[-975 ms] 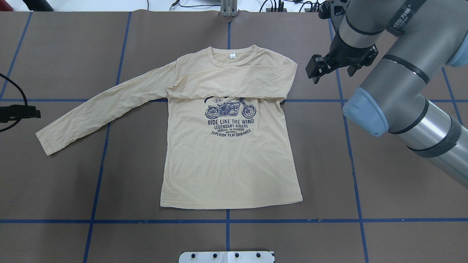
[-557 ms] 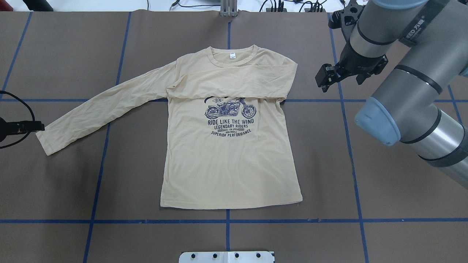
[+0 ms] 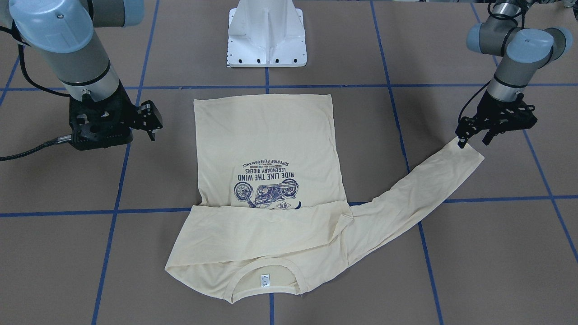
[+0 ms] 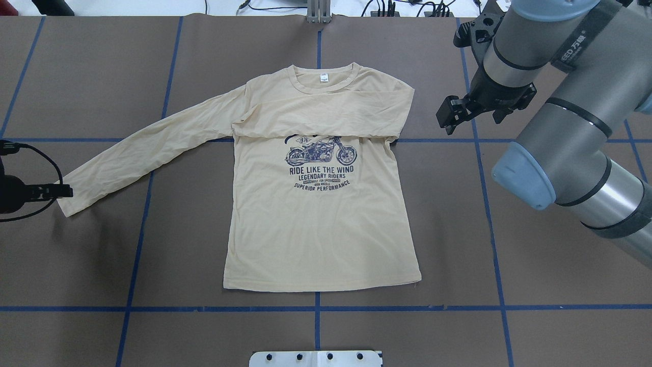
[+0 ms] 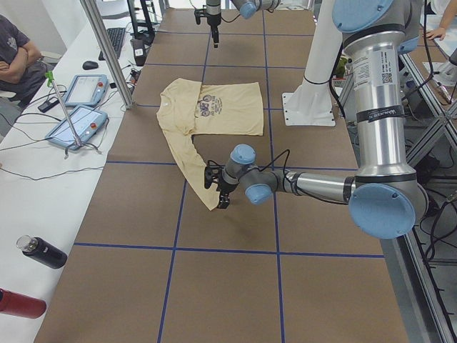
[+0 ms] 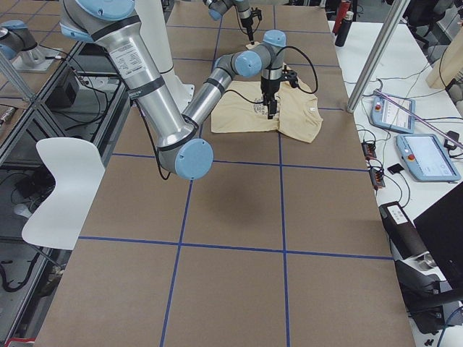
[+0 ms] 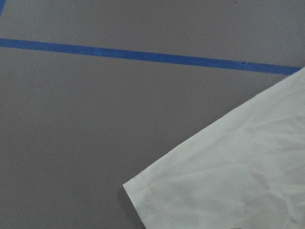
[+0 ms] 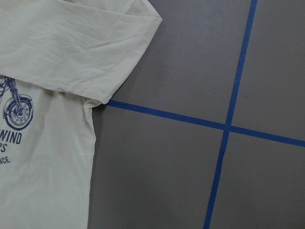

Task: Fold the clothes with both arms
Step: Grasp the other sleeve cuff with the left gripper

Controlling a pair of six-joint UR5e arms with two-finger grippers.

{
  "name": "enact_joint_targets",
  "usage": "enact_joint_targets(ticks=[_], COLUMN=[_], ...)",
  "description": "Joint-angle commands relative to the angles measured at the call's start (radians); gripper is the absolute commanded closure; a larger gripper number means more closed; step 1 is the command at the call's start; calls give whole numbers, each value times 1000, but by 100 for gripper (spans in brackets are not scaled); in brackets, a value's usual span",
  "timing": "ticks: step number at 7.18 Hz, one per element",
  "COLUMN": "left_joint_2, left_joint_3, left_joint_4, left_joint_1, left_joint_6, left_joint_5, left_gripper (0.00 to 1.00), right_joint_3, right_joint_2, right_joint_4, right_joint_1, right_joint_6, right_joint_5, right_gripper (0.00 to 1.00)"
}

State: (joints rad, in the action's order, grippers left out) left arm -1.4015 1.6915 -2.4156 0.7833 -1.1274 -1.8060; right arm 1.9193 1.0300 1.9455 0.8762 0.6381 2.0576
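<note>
Brown tabletop [image 4: 91,76] fills the overhead frame, blue tape grid [image 4: 407,308] across it. Right arm [image 4: 570,127] comes in big from the right edge. Its strap has writing, only "EED" plus two characters readable. Left arm [image 3: 519,45] is in the upper right of the front-facing view.

T-shirt [image 4: 316,234] lies flat in the centre of the overhead frame, front up, collar toward the top. One sleeve is folded across the chest [image 4: 326,114] and covers the top of the print. The other sleeve [image 4: 153,148] runs out to the left edge.

Right end effector [image 4: 471,109] is upper right, just beside the shirt's shoulder. It's apart from the cloth, jaws spread, gripping nothing. Left end effector [image 3: 473,139] is at the cuff [image 3: 467,155], jaws spread, one fingertip [image 3: 460,142] at the cuff's corner, nothing clamped.

Navy motorcycle print [image 4: 321,153] reads "1976", "RIDE LIKE THE WIND", "LEGENDARY RIDERS", "SUPERIOR PERFORMANCE". One small line between is unreadable. White neck label [image 4: 324,78], text too small.
</note>
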Motion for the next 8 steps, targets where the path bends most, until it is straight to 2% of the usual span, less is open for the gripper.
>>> enact_joint_targets(ticks=[1, 4, 7, 8], left_joint_2=[-5, -39, -39, -37], left_joint_3=[-3, -47, -49, -49], left_joint_4=[1, 1, 1, 1], left_joint_1=[-2, -12, -16, -16], left_joint_6=[0, 1, 1, 1], left_joint_5=[0, 2, 2, 2], left_gripper=[17, 17, 18, 23], right_joint_3=[-3, -2, 0, 0], right_joint_2=[-1, -1, -1, -1], right_joint_4=[-2, -2, -3, -2], right_joint_1=[-5, -10, -13, -13], right_joint_6=[6, 6, 8, 8], right_joint_5=[0, 0, 0, 0], right_gripper=[0, 0, 0, 0])
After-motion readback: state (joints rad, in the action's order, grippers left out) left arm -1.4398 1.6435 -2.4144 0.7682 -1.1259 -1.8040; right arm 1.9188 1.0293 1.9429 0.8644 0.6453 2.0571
